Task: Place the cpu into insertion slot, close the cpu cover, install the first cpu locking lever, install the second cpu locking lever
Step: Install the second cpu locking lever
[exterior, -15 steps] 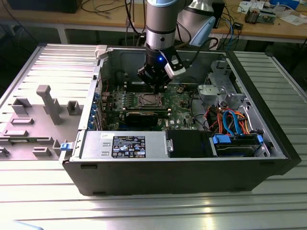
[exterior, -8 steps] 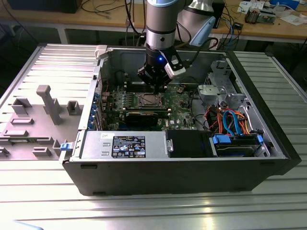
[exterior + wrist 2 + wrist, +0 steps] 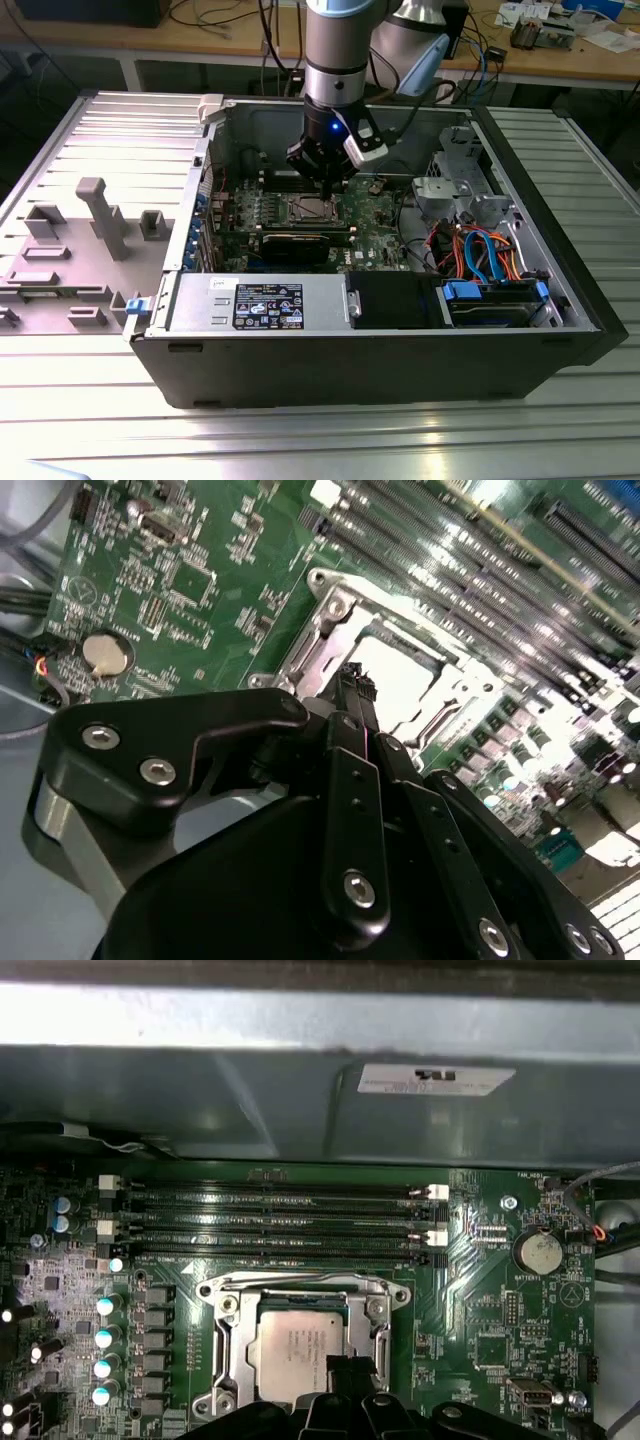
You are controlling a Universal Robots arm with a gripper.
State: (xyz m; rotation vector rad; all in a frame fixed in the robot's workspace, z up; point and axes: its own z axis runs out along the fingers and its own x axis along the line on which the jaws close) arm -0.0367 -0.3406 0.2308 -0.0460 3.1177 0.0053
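Observation:
The cpu [image 3: 298, 1345] lies flat in the insertion slot [image 3: 310, 208] on the green motherboard [image 3: 378, 215], its silver-grey top showing. The cpu cover [image 3: 228, 1332] is down around it as a silver frame, with the chip visible through its window. In the second wrist view the cpu [image 3: 398, 675] and cover [image 3: 322, 628] sit just beyond my fingertips. My gripper [image 3: 346, 1364] hangs low over the socket's near edge, its black fingers [image 3: 352, 780] pressed together and shut, with nothing visible between them. In the exterior view the gripper [image 3: 325, 183] is directly above the socket.
Long black memory slots [image 3: 280, 1222] run beside the socket, toward the case's grey wall [image 3: 200, 1090]. A coin battery [image 3: 541, 1252] sits on the board. The power supply [image 3: 265, 300], a drive bay with coloured cables [image 3: 490, 255] and a grey tray of part holders surround the work area.

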